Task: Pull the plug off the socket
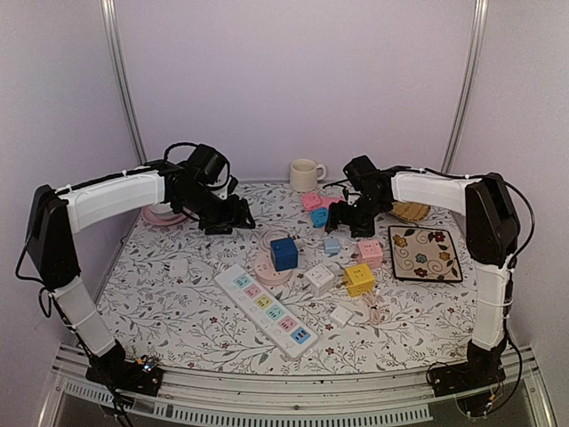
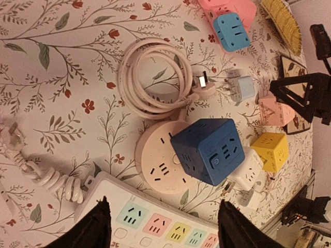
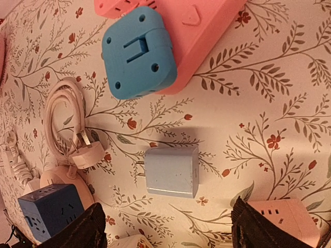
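At the left, left gripper (image 2: 163,230), fingers (image 2: 88,227) spread wide with nothing held, the end of the strip (image 1: 267,311) showing between them in the wrist view. Beyond that, round socket (image 2: 155,165) carrying blue cube (image 2: 209,150), coiled cable (image 2: 150,77) beside it. Right of centre, plug (image 3: 171,170), light blue, lying loose on the table (image 3: 269,103), in no socket, between pink block (image 3: 207,26) and pink cube (image 3: 284,214). Over it, right gripper (image 3: 173,227), likewise wide, clear of the plug, holding nothing. Far right, mat (image 1: 425,253).
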Tool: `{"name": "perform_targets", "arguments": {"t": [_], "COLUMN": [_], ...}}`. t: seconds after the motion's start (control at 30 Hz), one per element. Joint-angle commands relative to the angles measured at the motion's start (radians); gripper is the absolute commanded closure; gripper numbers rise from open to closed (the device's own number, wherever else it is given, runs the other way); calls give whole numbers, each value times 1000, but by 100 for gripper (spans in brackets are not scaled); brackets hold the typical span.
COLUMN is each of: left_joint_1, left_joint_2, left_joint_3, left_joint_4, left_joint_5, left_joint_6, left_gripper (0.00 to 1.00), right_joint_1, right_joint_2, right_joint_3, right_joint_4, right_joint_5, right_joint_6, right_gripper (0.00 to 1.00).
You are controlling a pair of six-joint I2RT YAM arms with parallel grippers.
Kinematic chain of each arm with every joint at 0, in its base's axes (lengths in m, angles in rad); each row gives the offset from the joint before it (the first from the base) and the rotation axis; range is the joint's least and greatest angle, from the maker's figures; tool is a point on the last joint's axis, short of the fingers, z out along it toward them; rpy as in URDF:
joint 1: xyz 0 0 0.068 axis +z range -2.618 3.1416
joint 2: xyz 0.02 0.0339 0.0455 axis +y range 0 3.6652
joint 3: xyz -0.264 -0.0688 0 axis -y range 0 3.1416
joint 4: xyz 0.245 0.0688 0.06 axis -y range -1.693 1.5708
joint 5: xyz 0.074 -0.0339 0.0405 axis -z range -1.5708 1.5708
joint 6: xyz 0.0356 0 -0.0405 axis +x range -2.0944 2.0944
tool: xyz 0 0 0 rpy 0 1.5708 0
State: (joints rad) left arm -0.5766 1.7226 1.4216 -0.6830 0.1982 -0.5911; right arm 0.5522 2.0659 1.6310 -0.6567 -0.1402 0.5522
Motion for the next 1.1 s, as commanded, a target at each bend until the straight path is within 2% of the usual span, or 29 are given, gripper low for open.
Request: {"name": "perform_targets", "arguments": {"t": [0.0, 0.2, 0.5, 0.8, 1.07], "left_joint_1": [38, 70, 76, 76, 77], "left_joint_2": [-63, -78, -28, -19, -29], "left_joint_3": [-53, -154, -217, -253, -273], "left_joint_4": [43, 118, 180, 214, 222], "left_joint_5": [15, 58, 99, 125, 134], "left_joint_6": [3, -22, -44, -59, -58], "left_gripper": [30, 30, 30, 30, 30], "right_joint_1": [31, 144, 351, 391, 391], "right_joint_2": [-70, -66, 67, 176, 253], "right_joint_3": [87, 211, 408, 469, 526], "right_joint_4": [-104, -187, -275, -321, -306], "right_joint_5": [98, 185, 262, 334, 331], "right_joint_6": [-29, -24, 9, 11, -15], "right_gripper": [11, 2, 0, 0, 4]}}
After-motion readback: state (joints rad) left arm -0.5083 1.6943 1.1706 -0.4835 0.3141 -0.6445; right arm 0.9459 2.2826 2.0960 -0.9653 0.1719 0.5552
